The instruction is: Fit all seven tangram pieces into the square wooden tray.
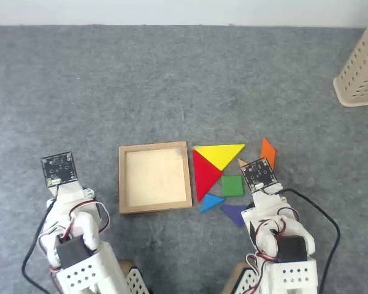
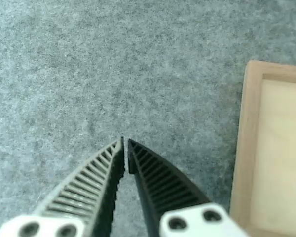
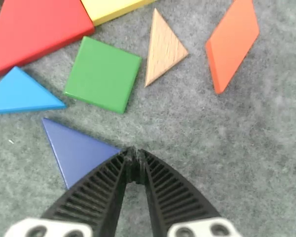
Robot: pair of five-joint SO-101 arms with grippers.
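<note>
Bench (image 1: 172,79) covered in grey, felt-like fabric. Square wooden tray (image 1: 154,176) lies flat near the middle, nothing in it. All seven pieces lie loose on the fabric just to its right. Red triangle (image 1: 205,174) is closest, one edge right beside the tray's right rim. Yellow triangle (image 1: 219,155) lies against the red one's upper edge. Green square (image 1: 232,185) sits in the angle to the right of the red. Light blue triangle (image 1: 210,202) is just below the red one's lower tip, and the dark blue triangle (image 1: 235,212) is right of that, nearest the arm base. The small bare-wood triangle (image 3: 163,49) lies between the green square and the orange parallelogram (image 3: 233,44), touching neither; the orange piece is farthest from the tray. Left claw (image 2: 125,143) hangs over bare fabric beside the tray's left rim, its ribbed fingers drawn together to a hairline gap, gripping nothing. Right claw (image 3: 133,153) is pinched closed and also has hold of nothing. Its tips sit at the corner of the dark blue triangle (whether they touch it cannot be told from the wrist view). A cream perforated basket (image 1: 362,67) stands at the far right edge of the bench, well apart from everything else.
</note>
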